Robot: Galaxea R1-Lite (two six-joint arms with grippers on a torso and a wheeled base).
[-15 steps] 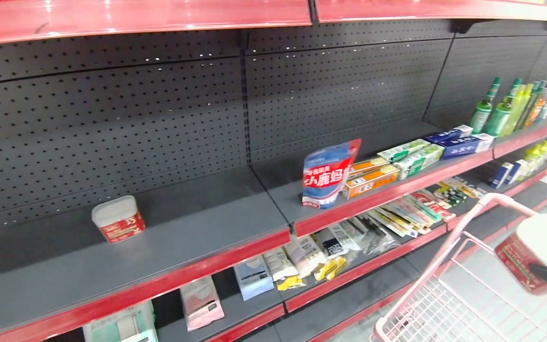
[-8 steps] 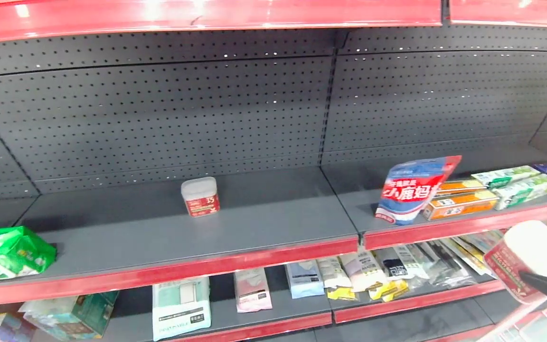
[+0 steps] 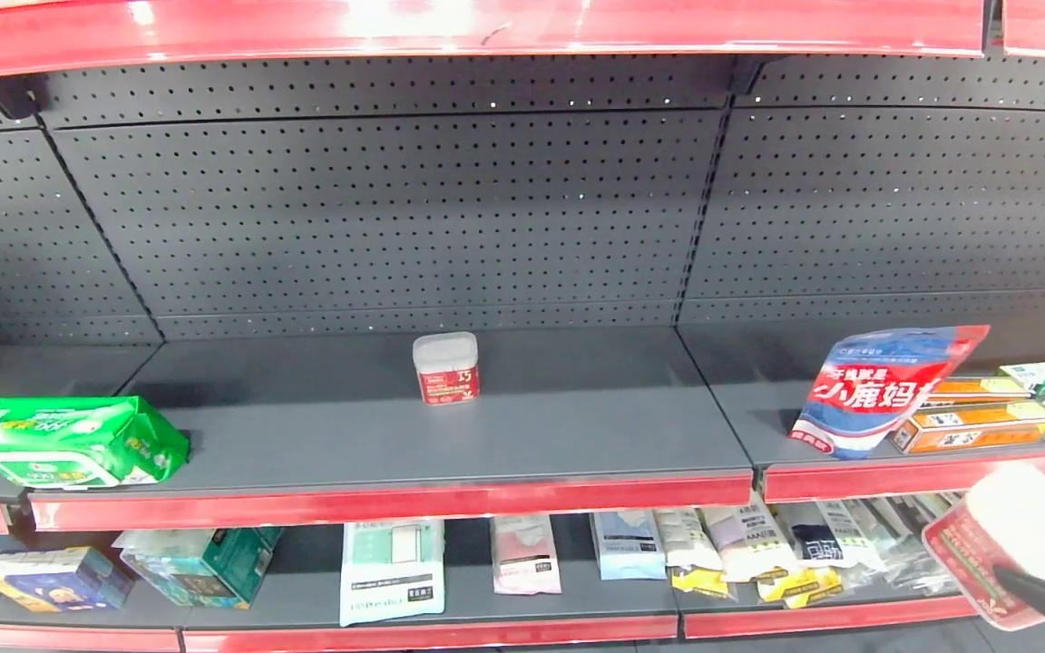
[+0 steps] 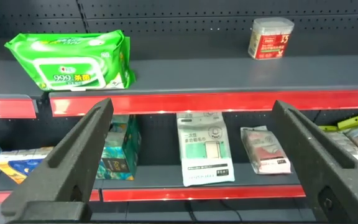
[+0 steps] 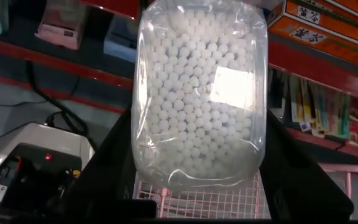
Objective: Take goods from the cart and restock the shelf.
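head view: grey metal shelf with a red front edge (image 3: 395, 501), dark pegboard behind. on it, left to right:
- green soft pack of wet wipes (image 3: 73, 442), lying flat.
- small white-lidded, red-labelled plastic jar (image 3: 446, 367), upright, alone at mid-shelf.
- blue, red and white pouch (image 3: 885, 390), leaning on stacked orange boxes (image 3: 971, 426).

right gripper (image 3: 1044, 599), lower right, clamped on a second jar of the same kind (image 3: 1003, 535), tilted, off the shelf.

against one second ago: the camera has swung left and the whole picture has shifted. the shelf jar now reads near centre and the green pack has come in. the held jar keeps its corner.

left wrist view: left gripper (image 4: 191, 106), fingers spread wide, nothing between them. beyond it lie the green pack and the shelf jar, with a white-and-green packet (image 4: 204, 146) on the lower shelf.

right wrist view: dark fingers clasp the held jar, its clear body packed with white cotton swabs. pink wire cart (image 5: 194, 202) beneath it.
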